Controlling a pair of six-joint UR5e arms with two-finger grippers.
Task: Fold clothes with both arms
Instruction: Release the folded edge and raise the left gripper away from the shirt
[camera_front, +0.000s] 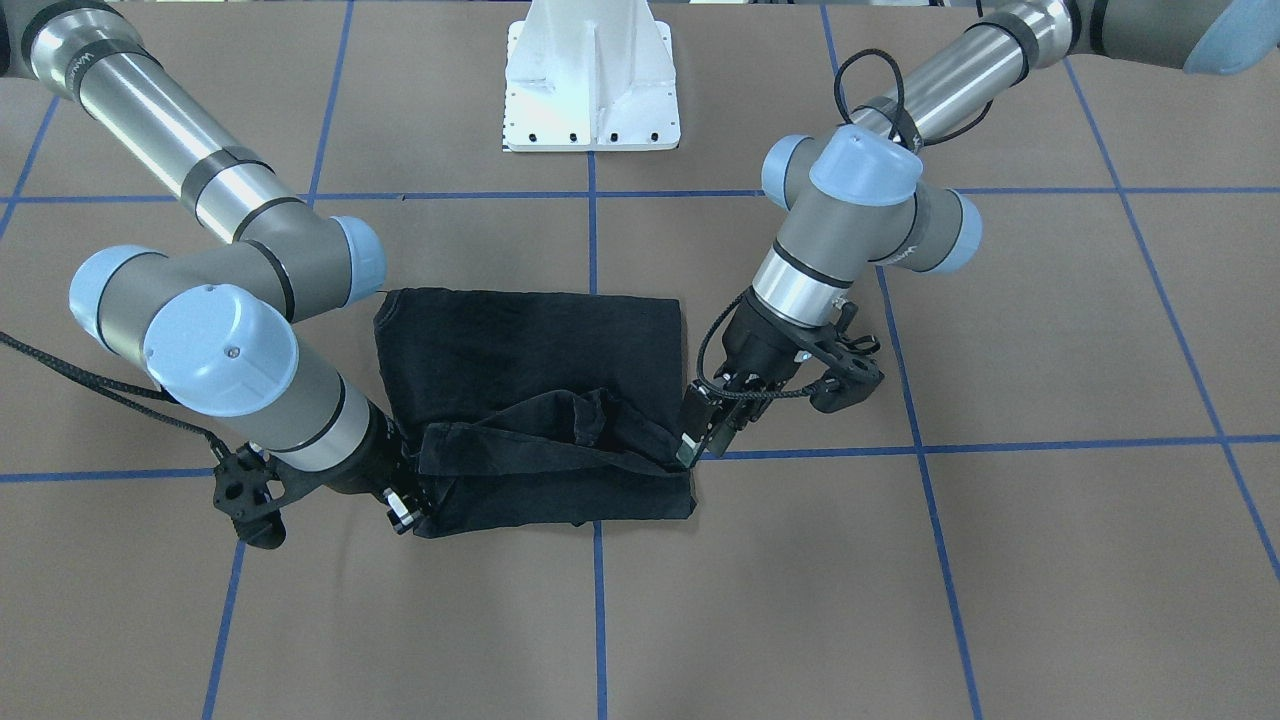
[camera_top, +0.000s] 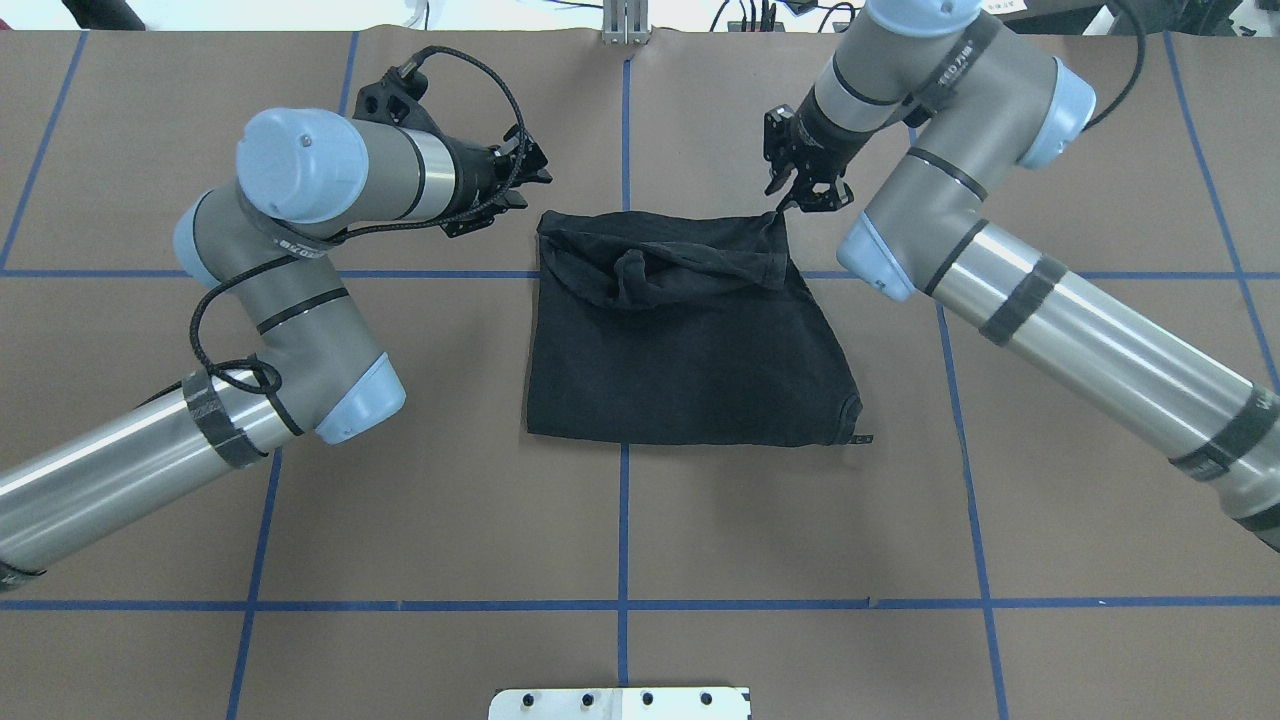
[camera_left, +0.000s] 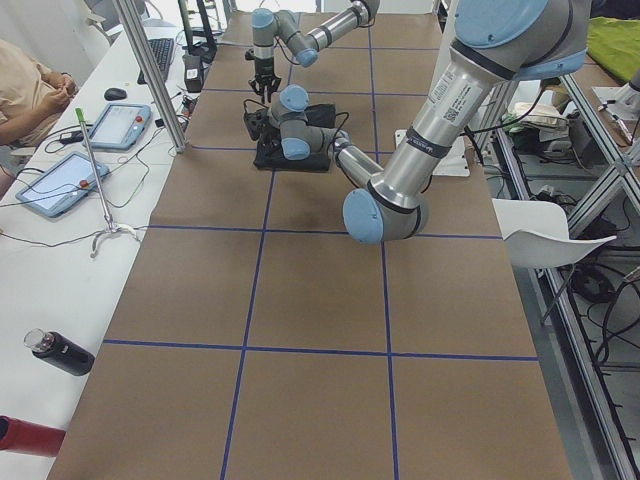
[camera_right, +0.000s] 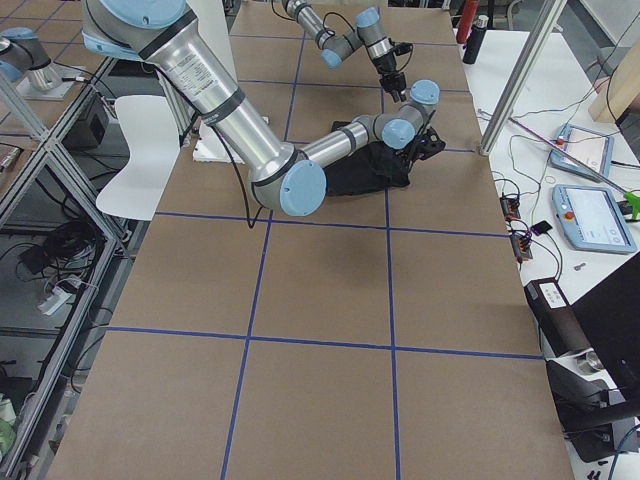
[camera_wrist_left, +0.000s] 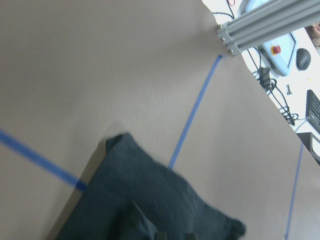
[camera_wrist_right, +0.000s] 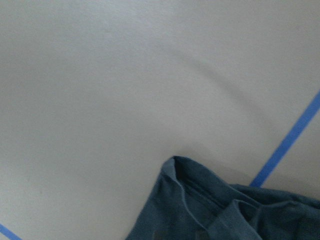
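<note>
The black T-shirt (camera_top: 690, 370) lies flat in the middle of the table, with its far edge folded back into a rumpled band (camera_front: 560, 445). No logo shows. My right gripper (camera_top: 790, 203) points down at the far right corner, which lies below its slightly open fingertips. My left gripper (camera_top: 527, 188) hovers just off the far left corner (camera_top: 545, 220), fingers apart and nothing between them. The left wrist view shows the shirt (camera_wrist_left: 145, 200) on the table below. The right wrist view shows a hem corner (camera_wrist_right: 175, 165). Neither wrist view shows fingers.
Brown table cover with blue tape grid lines (camera_top: 624, 520). The white robot pedestal (camera_front: 592, 85) stands at the near edge. In the side view a bench along the far side holds tablets (camera_left: 118, 125) and bottles (camera_left: 60, 352), and a person sits there.
</note>
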